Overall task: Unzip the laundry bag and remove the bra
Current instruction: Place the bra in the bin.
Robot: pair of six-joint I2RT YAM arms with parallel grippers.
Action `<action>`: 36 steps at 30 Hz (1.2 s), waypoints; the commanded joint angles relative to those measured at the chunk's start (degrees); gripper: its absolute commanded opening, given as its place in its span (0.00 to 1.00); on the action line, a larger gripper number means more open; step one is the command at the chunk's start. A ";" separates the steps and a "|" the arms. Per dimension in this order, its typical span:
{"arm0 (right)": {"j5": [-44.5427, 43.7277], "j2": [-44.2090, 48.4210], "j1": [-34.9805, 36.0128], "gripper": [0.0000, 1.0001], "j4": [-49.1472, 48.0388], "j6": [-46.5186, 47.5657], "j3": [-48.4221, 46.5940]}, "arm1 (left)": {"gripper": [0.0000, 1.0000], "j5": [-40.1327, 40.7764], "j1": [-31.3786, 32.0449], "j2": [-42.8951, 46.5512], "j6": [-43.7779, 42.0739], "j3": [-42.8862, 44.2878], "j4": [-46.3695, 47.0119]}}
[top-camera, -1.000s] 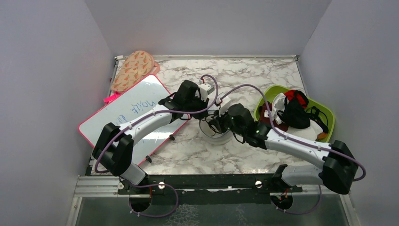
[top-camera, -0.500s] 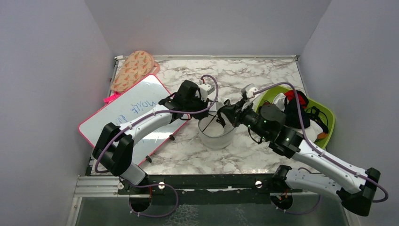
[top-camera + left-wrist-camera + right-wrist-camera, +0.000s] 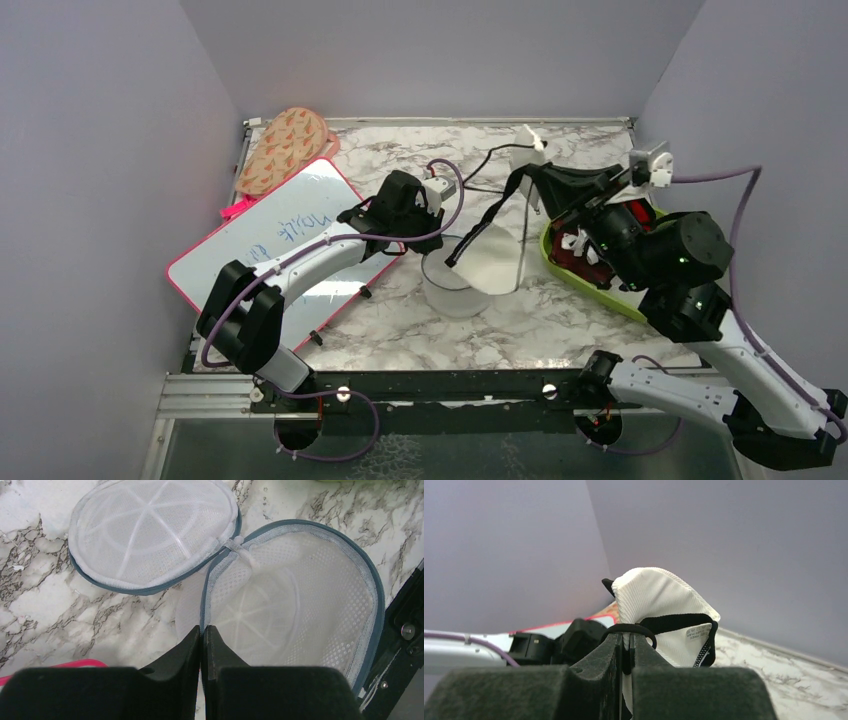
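The laundry bag [image 3: 295, 605] stands unzipped on the marble table, a round white mesh drum with a grey-blue zipper rim. Its lid [image 3: 150, 535] lies flipped open beside it. In the top view the laundry bag [image 3: 455, 292] sits between the arms. My left gripper [image 3: 202, 630] is shut on the bag's near zipper rim, and it shows as the left gripper [image 3: 428, 250] in the top view. My right gripper [image 3: 628, 640] is shut on the bra [image 3: 664, 605], white ribbed fabric with black trim. The bra [image 3: 565, 185] hangs in the air above the table, straps trailing down from the right gripper [image 3: 588, 200].
A lime-green tray [image 3: 585, 290] holding a dark red cloth [image 3: 570, 255] lies under the right arm. A pink-framed whiteboard [image 3: 280, 235] lies left under the left arm, with a patterned pad [image 3: 283, 148] behind it. Grey walls enclose three sides.
My right arm rose out of the bag and swung up and to the right, pulling the bra clear. The bag's lid now lies open. The left arm stayed still.
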State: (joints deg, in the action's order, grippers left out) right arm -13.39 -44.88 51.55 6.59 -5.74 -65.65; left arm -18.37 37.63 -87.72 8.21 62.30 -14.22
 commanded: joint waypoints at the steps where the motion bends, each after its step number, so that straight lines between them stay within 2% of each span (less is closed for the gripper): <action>1: -8.34 -0.50 0.31 0.01 2.31 5.94 -5.99 | 0.00 -0.48 0.17 -0.20 -0.21 -0.01 0.50; 5: -17.93 -0.77 0.31 0.01 1.26 12.30 -6.53 | 0.00 -0.44 0.17 0.01 -0.24 0.01 0.44; 11: -37.60 -4.38 0.31 0.01 -11.18 26.73 -2.10 | 0.00 -0.31 0.21 -0.09 -0.21 0.01 0.45; 18: -41.14 -13.61 -1.65 0.01 -27.46 38.12 0.67 | 0.00 -0.12 0.17 0.17 -0.29 0.03 0.35; 21: -37.07 -16.86 -8.27 0.01 -25.75 35.85 -0.82 | 0.00 -0.09 0.23 0.43 -0.25 -0.01 0.33; 24: -33.15 -19.41 -16.85 0.01 -16.32 27.47 -5.49 | 0.00 -0.08 0.25 0.59 -0.25 0.01 0.26; 30: -35.81 -22.25 -31.60 0.01 -18.59 27.88 -6.76 | 0.00 -0.31 0.30 0.98 -0.03 0.10 0.25; 34: -36.27 -21.24 -40.91 0.01 -13.18 18.60 -6.36 | 0.00 -0.07 0.34 1.40 -0.03 -0.02 0.37; 36: -36.27 -19.66 -42.93 0.01 -15.65 18.22 -2.66 | 0.00 -0.09 0.34 1.50 -0.01 0.01 0.42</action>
State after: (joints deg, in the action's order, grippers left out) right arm -48.58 -66.92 12.71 -8.95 18.46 -71.07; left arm -18.35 37.63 -87.70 8.21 62.30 -14.41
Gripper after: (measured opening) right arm 0.025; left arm 0.001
